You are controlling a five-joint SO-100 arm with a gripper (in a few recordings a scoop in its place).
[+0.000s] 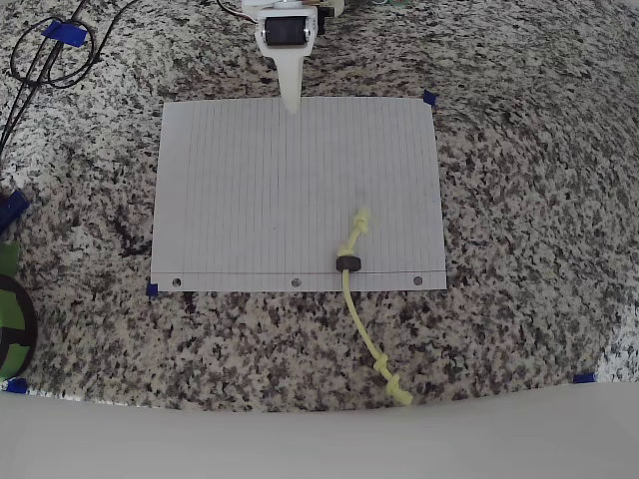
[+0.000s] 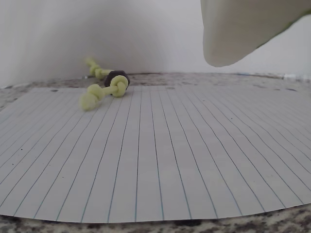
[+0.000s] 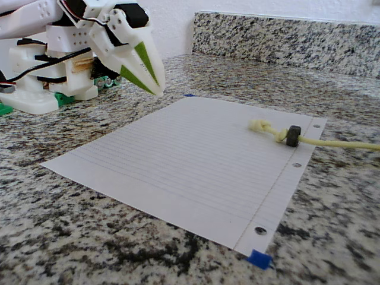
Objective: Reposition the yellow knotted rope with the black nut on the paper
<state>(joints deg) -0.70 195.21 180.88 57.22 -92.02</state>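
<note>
Rope [image 1: 351,242] with nut [image 1: 346,263] crosses the paper's [image 1: 250,190] punched edge; gripper [image 1: 291,100], closed and empty, above the opposite edge.

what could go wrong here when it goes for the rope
The rope lies half off the paper, so dragging it could shift the sheet despite the blue tape at the corners. The nut is loose on the cord and may slide. The tool hovers at the far edge, a long reach away.

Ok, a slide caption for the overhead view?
Gripper at the paper's far edge; rope with nut lies half off the punched edge.
</note>
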